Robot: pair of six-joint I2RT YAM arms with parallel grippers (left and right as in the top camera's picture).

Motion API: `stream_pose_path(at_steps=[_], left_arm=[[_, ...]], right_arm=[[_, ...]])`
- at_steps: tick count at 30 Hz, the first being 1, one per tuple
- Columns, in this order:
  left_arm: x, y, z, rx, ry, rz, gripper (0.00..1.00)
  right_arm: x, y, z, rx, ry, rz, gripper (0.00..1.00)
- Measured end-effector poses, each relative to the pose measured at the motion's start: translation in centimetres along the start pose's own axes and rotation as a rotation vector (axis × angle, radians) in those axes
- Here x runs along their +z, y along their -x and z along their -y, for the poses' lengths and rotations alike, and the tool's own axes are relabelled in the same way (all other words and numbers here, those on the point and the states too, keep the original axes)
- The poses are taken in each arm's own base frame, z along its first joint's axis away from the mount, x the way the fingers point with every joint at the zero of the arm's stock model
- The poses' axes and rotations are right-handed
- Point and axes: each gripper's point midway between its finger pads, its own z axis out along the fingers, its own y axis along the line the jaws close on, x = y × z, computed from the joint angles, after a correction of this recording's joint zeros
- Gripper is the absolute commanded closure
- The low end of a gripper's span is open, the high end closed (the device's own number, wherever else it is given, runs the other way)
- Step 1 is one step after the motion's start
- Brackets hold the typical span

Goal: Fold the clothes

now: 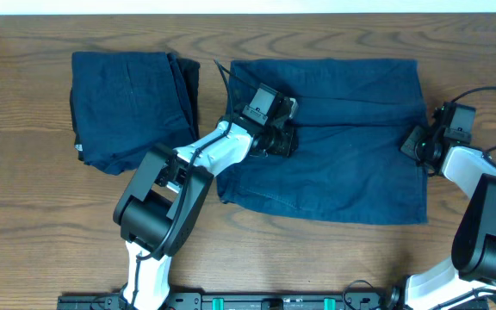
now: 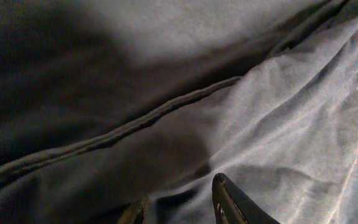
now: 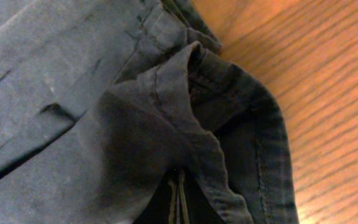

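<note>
1. At the upper left of the overhead view, a folded bundle (image 1: 132, 108) of dark navy cloth lies on the wooden surface (image 1: 24, 215). It is roughly rectangular, and the edges of its stacked layers show along its right side.
2. Just to its right, past a narrow strip of bare wood, a spread garment (image 1: 351, 181) of the same navy cloth lies flat. It runs from the centre to the centre right of the frame.
3. The left tool (image 1: 278, 133) is down on the upper left part of the spread garment. In the left wrist view its fingers (image 2: 235, 202) show at the bottom edge. They stand partly apart over wrinkled cloth crossed by a raised seam (image 2: 166, 112). I cannot tell whether they pinch any cloth.
4. The right tool (image 1: 420, 142) sits at the right edge of the spread garment, centre right in the overhead view. In the right wrist view it is clamped tight at bottom centre (image 3: 178, 196) on the garment's hem (image 3: 260, 143). The hem stands up in a curled fold, and bare wood shows at the upper right.
</note>
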Motion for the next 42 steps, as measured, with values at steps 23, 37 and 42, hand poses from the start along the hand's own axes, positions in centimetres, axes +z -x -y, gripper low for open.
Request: stream_pose_path(at_steps=[23,37,42], left_arm=[[-9.3,5.6,-2.6,-0.081,0.049,0.193,0.64],[-6.2,-0.7,-5.0,-0.167,0.107,-0.024,0.64],[-4.2,-2.9,-6.0,-0.187,0.123,-0.096,0.64]], right_arm=[[-7.8,-0.4,-11.4,-0.148,0.604,-0.364,0.99],[-4.6,-10.6,-18.7,-0.493,0.73,-0.325,0.99],[-2.6,-11.6,-16.9,-0.463,0.551,-0.33,0.99]])
